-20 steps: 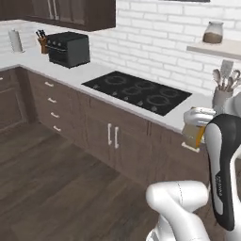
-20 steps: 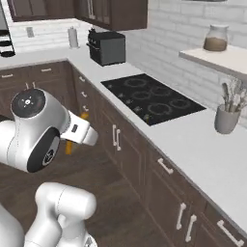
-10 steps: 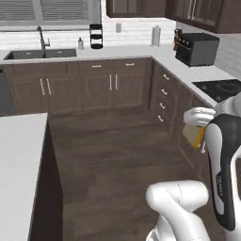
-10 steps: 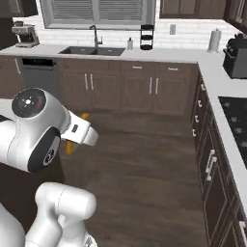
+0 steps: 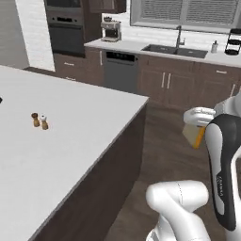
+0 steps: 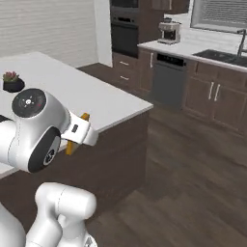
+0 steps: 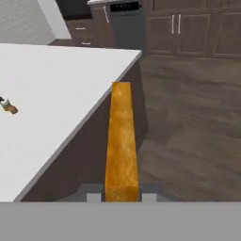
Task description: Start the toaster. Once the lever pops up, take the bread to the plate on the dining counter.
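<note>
The bread is pinched edge-on in the claw, jaws narrowed against its two faces, carried clear of the floor beside the dining counter; holding it upright like this likely keeps it steady for the trip. It hangs just off the counter's corner, not yet over the top. Two small shakers and a potted plant sit on the counter, well apart from the bread; no obstacle shows

the bread looks golden and grainy, with a rough crust. the surface has a smooth, matt white top on a dark wood base. the floor is brown wood planking.
</note>
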